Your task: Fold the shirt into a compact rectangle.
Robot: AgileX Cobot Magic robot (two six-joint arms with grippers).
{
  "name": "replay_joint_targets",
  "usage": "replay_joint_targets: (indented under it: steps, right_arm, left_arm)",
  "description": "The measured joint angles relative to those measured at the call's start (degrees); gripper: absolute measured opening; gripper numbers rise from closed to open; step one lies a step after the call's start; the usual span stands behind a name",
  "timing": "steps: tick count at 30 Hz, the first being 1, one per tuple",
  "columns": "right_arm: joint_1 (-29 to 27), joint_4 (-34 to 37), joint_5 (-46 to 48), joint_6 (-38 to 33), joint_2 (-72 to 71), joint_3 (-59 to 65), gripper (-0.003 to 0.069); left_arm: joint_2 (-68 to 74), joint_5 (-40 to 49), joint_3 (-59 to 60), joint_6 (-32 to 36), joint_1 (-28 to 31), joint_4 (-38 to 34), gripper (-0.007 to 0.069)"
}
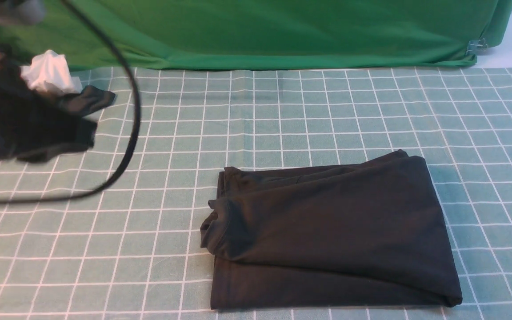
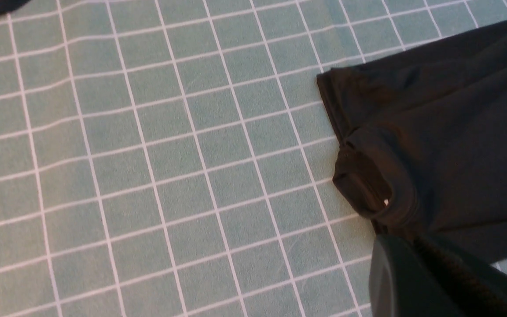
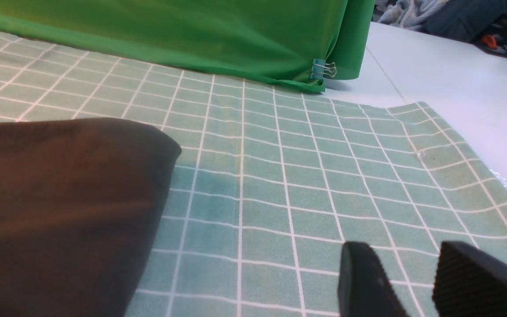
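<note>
Black cotton, the folded long-sleeved shirt lies right of centre, low in the front view, its bunched end poking out leftward; if I press the next fold over that lump, I'd expect a crooked, bulging rectangle. My left fingers are pressed together, my right ones spread apart and empty; I see no container.
</note>
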Motion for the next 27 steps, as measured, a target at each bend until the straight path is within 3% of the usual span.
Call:
replay_joint_targets:
  steps: [10,15,21,27]
  right_arm:
    - [0.0,0.96,0.41,0.02,0.0,0.0,0.0244]
    - [0.0,1.24,0.41,0.02,0.0,0.0,0.0244]
    - [0.0,1.29,0.41,0.02,0.0,0.0,0.0244]
    - [0.0,1.29,0.41,0.02,0.0,0.0,0.0244]
  left_arm:
    - [-28.59,-12.67,24.14,-1.3,0.0,-6.11,0.0011]
    - [-43.35,-25.69,35.81,-1.72,0.0,-11.2,0.0011]
    - [-49.4,-45.61,45.24,-1.99,0.0,-11.26,0.0011]
    - [-49.47,-50.16,49.87,-2.05,0.0,-6.95,0.0011]
